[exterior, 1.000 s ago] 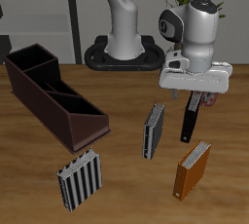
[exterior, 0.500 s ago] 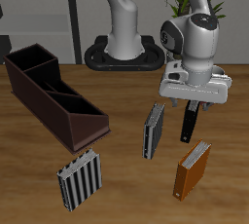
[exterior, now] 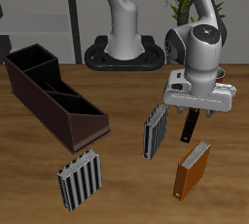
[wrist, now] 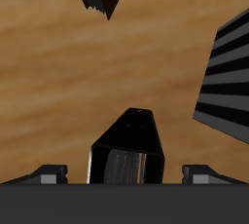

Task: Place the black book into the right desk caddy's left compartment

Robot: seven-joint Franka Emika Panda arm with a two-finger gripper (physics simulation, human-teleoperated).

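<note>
Even, shadow-poor light filled the simulated scene in the exterior view, leaving the wooden table warm and uniformly bright. Only faint, soft shading sat under the left desk caddy and the standing books. A mild sheen ran along the white robot arm. Low resolution left edges jagged and fine detail coarse, though nothing was motion-blurred. In the wrist view the wood grain appeared smeared and soft, the black book showed a pale reflection on its near face, and the striped book rendered crisply.
</note>
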